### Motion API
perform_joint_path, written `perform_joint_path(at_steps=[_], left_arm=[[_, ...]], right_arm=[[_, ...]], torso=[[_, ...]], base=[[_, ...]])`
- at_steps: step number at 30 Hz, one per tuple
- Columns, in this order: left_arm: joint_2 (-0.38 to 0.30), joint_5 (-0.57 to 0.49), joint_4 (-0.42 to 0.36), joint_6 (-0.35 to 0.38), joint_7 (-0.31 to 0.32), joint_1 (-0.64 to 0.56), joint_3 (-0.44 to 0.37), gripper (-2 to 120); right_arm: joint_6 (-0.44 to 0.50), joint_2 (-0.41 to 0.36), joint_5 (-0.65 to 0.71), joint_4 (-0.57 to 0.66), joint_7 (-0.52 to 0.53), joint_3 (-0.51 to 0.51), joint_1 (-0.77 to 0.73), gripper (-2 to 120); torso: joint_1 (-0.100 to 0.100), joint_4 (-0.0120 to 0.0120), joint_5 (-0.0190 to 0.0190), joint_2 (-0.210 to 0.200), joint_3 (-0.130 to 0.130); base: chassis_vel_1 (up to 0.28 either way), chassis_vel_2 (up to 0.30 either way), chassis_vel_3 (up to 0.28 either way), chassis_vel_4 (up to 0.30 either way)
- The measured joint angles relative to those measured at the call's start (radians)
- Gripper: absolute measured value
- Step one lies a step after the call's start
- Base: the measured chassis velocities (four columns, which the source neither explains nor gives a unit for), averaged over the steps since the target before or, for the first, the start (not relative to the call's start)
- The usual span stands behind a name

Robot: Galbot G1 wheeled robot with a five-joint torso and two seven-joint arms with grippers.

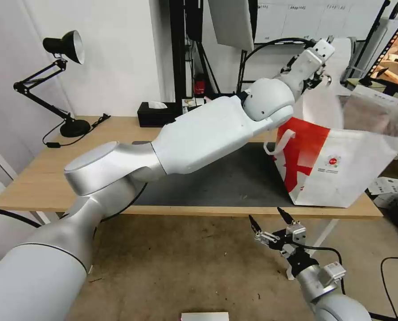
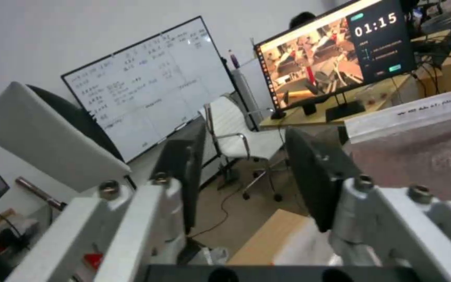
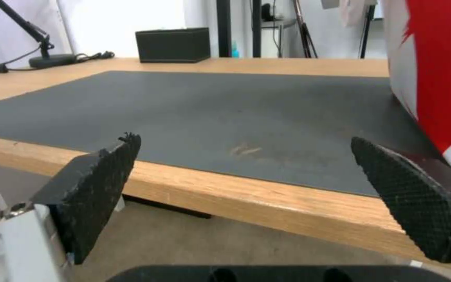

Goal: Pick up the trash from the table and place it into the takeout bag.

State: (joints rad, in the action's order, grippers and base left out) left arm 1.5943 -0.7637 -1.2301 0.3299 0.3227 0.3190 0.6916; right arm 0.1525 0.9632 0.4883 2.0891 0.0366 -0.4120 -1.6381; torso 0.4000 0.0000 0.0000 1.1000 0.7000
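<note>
The desk (image 1: 29,178), its dark mat (image 3: 210,109) bare of litter, carries the red-and-white takeout bag (image 1: 341,169) at its right end, mouth open to the foil lining. The left arm reaches across the desk, its left gripper (image 2: 241,188) raised above and behind the bag's rim, jaws spread apart with nothing between them; the bag's mouth lies below and to one side of them. The right gripper (image 3: 246,164) waits just off the front edge of the desk, jaws wide and empty, the mat straight ahead and the bag's wall just beyond one jaw. Plastic trash is visible, dropping from the left gripper into the bag; lifting the left arm clear of the handles (image 1: 281,142) would avoid tipping the bag.
</note>
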Motion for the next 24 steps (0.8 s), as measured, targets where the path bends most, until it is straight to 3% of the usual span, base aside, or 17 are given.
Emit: perform_joint_path(at_steps=[5,8,12,13,17,18,20,21,23,24], left_arm=[[-0.012,-0.034,-0.026,0.021,0.032,-0.017,-0.02,68],[-0.055,-0.067,-0.076,0.039,0.049,-0.038,-0.03,78],[-0.22,-0.152,-0.242,0.066,0.117,-0.121,-0.052,97],[-0.22,-0.152,-0.242,0.066,0.117,-0.121,-0.052,97],[-0.405,-0.179,-0.433,0.089,0.166,-0.276,-0.112,100],[-0.405,-0.179,-0.433,0.089,0.166,-0.276,-0.112,100],[-0.525,-0.175,-0.545,0.091,0.171,-0.41,-0.169,100],[-0.525,-0.175,-0.545,0.091,0.171,-0.41,-0.169,100],[-0.64,-0.142,-0.641,0.086,0.165,-0.556,-0.27,100],[-0.64,-0.142,-0.641,0.086,0.165,-0.556,-0.27,100]], right_arm=[[0.0,0.0,0.0,0.0,0.0,0.0,0.0,100],[0.0,0.0,0.0,0.0,0.0,0.0,0.0,100],[0.0,0.0,0.0,0.0,0.0,0.0,0.0,100],[0.0,0.0,0.0,0.0,0.0,0.0,0.0,100],[0.0,0.0,0.0,0.0,0.0,0.0,0.0,100],[0.0,0.0,0.0,0.0,0.0,0.0,0.0,100],[0.0,0.0,0.0,0.0,0.0,0.0,0.0,100],[0.0,0.0,0.0,0.0,0.0,0.0,0.0,100],[0.0,0.0,0.0,0.0,0.0,0.0,0.0,100],[0.0,0.0,0.0,0.0,0.0,0.0,0.0,100]], torso=[[0.0,-0.0002,0.0,0.0,0.0],[0.0,-0.0004,0.0,0.0,0.0],[0.0,0.0005,-0.0006,0.0,0.0],[0.0,0.0005,-0.0006,0.0,0.0],[0.0,0.0,-0.0006,0.0,0.0],[0.0,0.0,-0.0006,0.0,0.0],[0.0,0.0,-0.0008,0.0,0.0],[0.0,0.0,-0.0008,0.0,0.0],[0.0,0.0004,-0.0008,0.0,0.0],[0.0,0.0004,-0.0008,0.0,0.0]], base=[[0.0,0.0,0.0,0.0],[0.0,0.0,0.0,0.0],[0.0,0.0,0.0,0.0],[0.0,0.0,0.0,0.0],[0.0,0.0,0.0,0.0],[0.0,0.0,0.0,0.0],[0.0,0.0,0.0,0.0],[0.0,0.0,0.0,0.0],[0.0,0.0,0.0,0.0],[0.0,0.0,0.0,0.0]])
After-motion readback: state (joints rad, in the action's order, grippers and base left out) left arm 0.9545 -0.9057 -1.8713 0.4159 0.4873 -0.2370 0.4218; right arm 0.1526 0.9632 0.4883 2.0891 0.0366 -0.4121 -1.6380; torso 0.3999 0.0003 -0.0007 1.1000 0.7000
